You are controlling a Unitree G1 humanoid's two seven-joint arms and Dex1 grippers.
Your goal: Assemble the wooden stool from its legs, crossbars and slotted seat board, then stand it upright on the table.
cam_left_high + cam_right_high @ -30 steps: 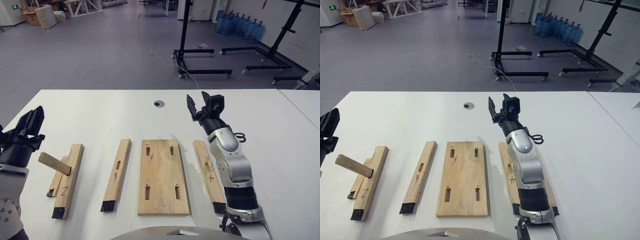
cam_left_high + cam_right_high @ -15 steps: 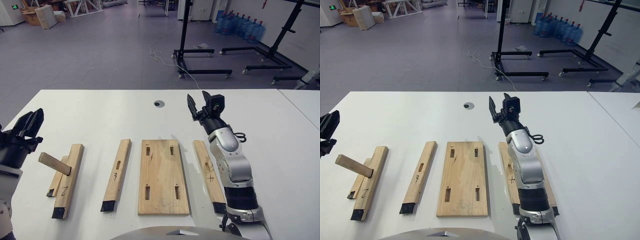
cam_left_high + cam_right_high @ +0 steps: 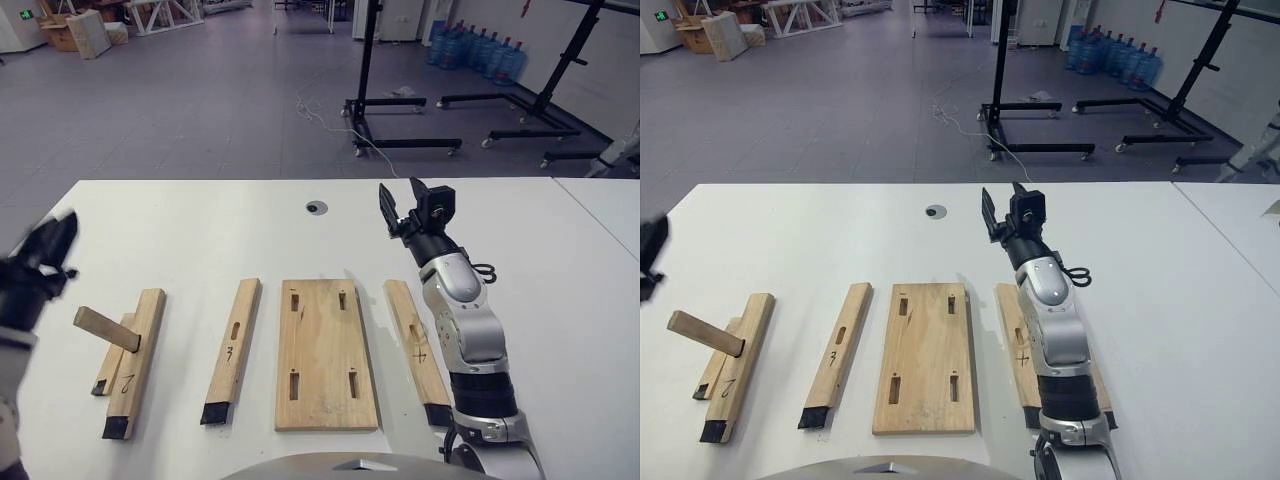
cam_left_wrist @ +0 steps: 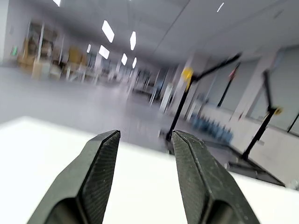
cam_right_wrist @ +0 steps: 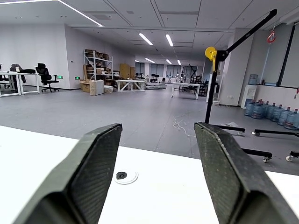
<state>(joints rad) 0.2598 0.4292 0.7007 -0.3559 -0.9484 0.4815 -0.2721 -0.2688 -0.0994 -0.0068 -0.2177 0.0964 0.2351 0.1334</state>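
Note:
The slotted seat board [image 3: 322, 349] lies flat in the middle of the white table [image 3: 200, 220]. Left of it lies a leg marked 3 [image 3: 232, 347]. Farther left a leg marked 2 [image 3: 132, 358] has a short crossbar [image 3: 105, 328] standing out of it, over another piece. A fourth leg [image 3: 414, 345] lies right of the board, under my right arm. My right gripper [image 3: 404, 205] is open and empty, raised above the table beyond that leg. My left gripper [image 3: 52, 243] is open and empty at the far left edge, apart from the leg marked 2.
A round cable hole [image 3: 317, 208] sits in the table behind the board. A second table [image 3: 610, 205] adjoins on the right. Black stands [image 3: 405, 100] and water bottles [image 3: 480, 45] are on the floor beyond. Bare tabletop stretches behind the parts and to the right.
My left gripper is moving now, but has hardly changed place. My right gripper has shifted slightly farther away. The wooden parts have not moved.

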